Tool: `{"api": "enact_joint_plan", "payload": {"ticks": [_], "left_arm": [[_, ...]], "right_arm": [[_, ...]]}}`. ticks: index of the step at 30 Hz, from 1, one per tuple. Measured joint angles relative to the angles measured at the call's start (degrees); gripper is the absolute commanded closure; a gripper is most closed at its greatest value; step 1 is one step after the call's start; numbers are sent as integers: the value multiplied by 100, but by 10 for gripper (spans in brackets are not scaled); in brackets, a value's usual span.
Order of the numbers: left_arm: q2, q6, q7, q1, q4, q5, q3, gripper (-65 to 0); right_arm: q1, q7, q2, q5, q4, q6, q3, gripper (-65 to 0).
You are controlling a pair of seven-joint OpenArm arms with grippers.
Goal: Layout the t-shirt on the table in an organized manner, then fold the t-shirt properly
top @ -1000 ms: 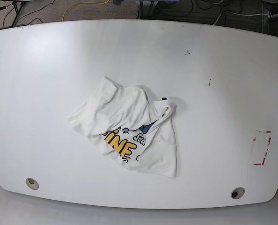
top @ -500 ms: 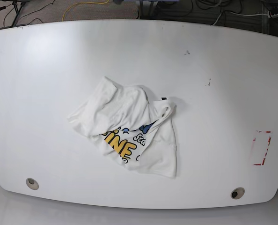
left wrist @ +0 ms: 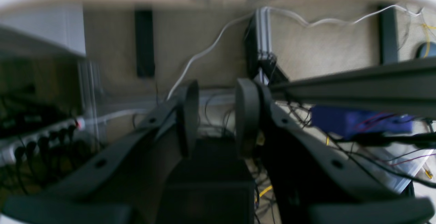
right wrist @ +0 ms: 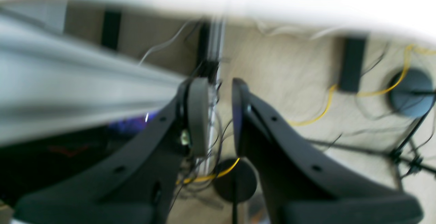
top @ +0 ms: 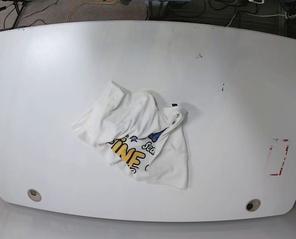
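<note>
Base view: crumpled t-shirt on table, wrist views: left pincer, right pincer, both parted, empty.

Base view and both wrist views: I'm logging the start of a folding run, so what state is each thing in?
T-shirt: crumpled in a heap, print partly hidden.
Table: bare around the shirt.
Left tool: open, empty, past the table edge.
Right tool: narrowly open, empty, past the table edge.
</note>
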Motion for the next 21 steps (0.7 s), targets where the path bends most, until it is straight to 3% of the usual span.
{"api": "enact_joint_plan", "payload": {"ticks": [10, 21], "left_arm": [[4, -7, -4, -85, 409, -17, -166, -176], [7, -26, 7, -861, 433, -9, -175, -178]], "right_arm": [[431, -31, -9, -4, 197, 2, -4, -116], [1279, -44, 2, -24, 210, 2, 11, -122]]}}
